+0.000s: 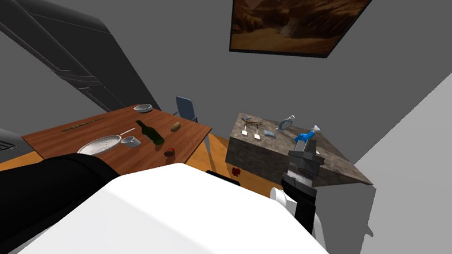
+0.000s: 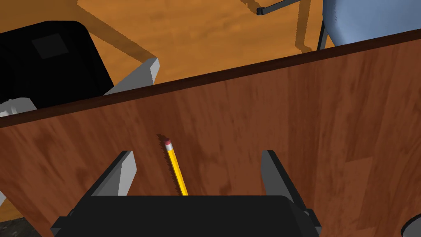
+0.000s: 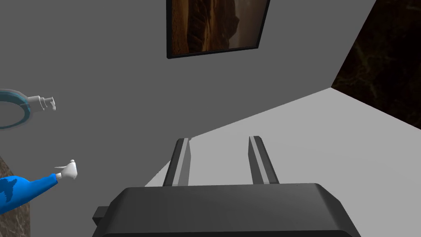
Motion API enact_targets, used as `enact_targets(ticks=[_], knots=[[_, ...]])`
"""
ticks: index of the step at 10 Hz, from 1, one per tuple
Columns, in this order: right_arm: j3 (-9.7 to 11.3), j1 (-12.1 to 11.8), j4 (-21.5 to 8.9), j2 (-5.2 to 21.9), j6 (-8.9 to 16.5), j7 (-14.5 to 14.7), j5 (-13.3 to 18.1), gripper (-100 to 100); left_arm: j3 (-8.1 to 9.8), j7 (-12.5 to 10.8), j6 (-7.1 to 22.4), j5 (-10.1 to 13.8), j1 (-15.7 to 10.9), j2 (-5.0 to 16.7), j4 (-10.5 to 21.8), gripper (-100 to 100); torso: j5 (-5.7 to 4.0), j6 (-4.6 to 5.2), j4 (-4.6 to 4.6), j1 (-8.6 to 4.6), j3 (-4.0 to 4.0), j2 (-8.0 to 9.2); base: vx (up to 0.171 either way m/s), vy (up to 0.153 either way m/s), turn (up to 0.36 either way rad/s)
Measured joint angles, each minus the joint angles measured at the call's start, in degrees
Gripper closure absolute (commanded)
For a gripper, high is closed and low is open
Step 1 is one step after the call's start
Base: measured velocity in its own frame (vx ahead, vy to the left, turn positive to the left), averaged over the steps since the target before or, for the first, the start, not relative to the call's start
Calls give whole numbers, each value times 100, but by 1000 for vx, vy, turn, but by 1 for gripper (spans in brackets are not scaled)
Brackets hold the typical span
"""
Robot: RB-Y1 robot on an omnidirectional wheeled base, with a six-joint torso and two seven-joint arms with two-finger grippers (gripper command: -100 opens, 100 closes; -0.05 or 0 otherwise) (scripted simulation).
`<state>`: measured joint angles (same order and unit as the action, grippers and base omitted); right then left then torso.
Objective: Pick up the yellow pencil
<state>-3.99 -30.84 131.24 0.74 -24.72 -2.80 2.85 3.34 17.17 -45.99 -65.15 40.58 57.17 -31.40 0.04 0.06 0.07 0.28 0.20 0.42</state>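
Note:
The yellow pencil (image 2: 176, 168) with a pink eraser lies flat on the brown wooden table (image 2: 287, 123), not far from one of its edges. My left gripper (image 2: 196, 153) hovers over it, open, with the pencil lying between its fingers and nearer to one finger (image 2: 123, 170). The pencil's lower end is hidden behind the gripper's body. My right gripper (image 1: 307, 146) is held up in front of the stone-topped table (image 1: 339, 168); its fingers (image 3: 183, 158) stand apart with nothing between them.
On the wooden table (image 1: 189, 133) are a green bottle (image 1: 150, 132), a plate (image 1: 99, 144), a cup (image 1: 131, 142) and a bowl (image 1: 142, 109). A blue chair (image 1: 187, 108) stands behind it. A blue spray bottle (image 1: 306, 135) stands on the stone-topped table.

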Motion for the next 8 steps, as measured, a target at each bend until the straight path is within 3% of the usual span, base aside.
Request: enact_targets(ticks=[1,3,4,5,7,8], knots=[[0,0,0,0,0,0,0,0,-35,-5,25,85,56,79,62,-100,0,0,0,2,0,0,-19,15,-176],[-1,-3,0,1,0,0,0,0,-76,-145,59,206,195,88,147,-100,9,1,-12,32,-34,-61,130,60,-10],[-2,-4,0,1,0,0,0,0,-91,-213,72,170,178,22,184,-100,11,0,-20,38,-54,-96,199,46,66],[-2,-4,0,1,-1,0,0,0,-92,-106,-4,118,-28,-94,513,-100,11,1,-24,34,-65,-114,132,42,26],[-2,-4,0,1,-1,0,0,0,-101,-273,44,11,101,-206,287,-100,11,0,-22,35,-59,-102,146,56,64],[-2,-4,0,1,-1,0,0,0,-132,-481,132,-79,242,-279,-8,-100,10,2,-22,35,-58,-99,17,36,-74]])
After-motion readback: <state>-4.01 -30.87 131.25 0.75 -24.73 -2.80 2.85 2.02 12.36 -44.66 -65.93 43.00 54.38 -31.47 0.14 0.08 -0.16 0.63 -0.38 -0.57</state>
